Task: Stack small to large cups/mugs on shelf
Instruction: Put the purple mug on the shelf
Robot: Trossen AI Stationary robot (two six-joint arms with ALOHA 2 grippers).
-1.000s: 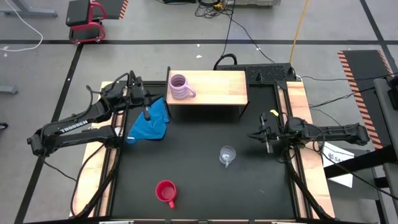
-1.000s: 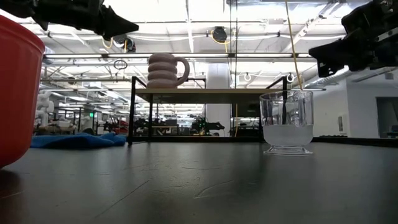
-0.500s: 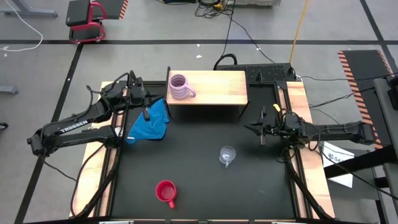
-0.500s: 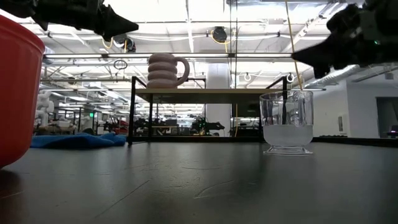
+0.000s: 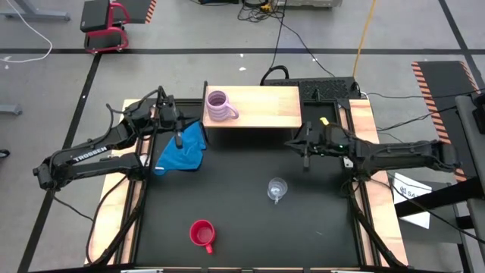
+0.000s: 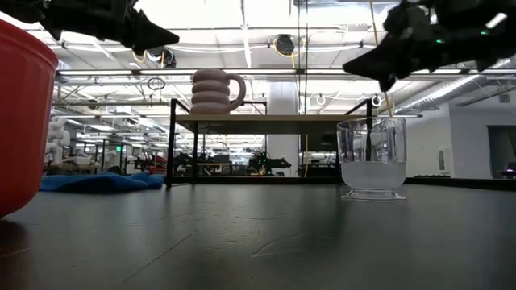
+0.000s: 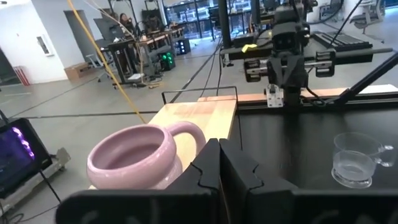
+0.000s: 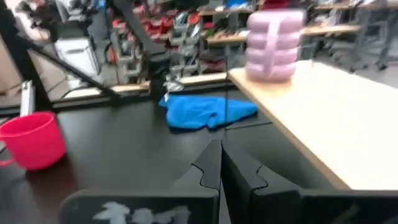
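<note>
The ribbed lilac-pink mug (image 5: 219,106) stands upright on the left end of the light-wood shelf (image 5: 265,108). The clear glass cup (image 5: 277,189) stands on the black table in front of the shelf. Near the table's front edge sits the red mug (image 5: 202,234). My left gripper (image 5: 179,139) hangs shut to the left of the shelf, above a blue cloth, pointing level past the lilac mug (image 7: 140,155). My right gripper (image 5: 305,158) is shut and holds nothing. It hovers off the shelf's right front corner, above and beyond the glass cup (image 6: 372,159).
A crumpled blue cloth (image 5: 183,152) lies on the table left of the shelf, under my left gripper. Pale wooden rails (image 5: 364,121) run along both table sides. Bare black tabletop lies between the glass cup and the red mug.
My right gripper has swung from the table's right rail toward the left and the far edge, nearing the shelf's right front corner. It has risen and stayed shut. The cups and mugs have kept their places.
</note>
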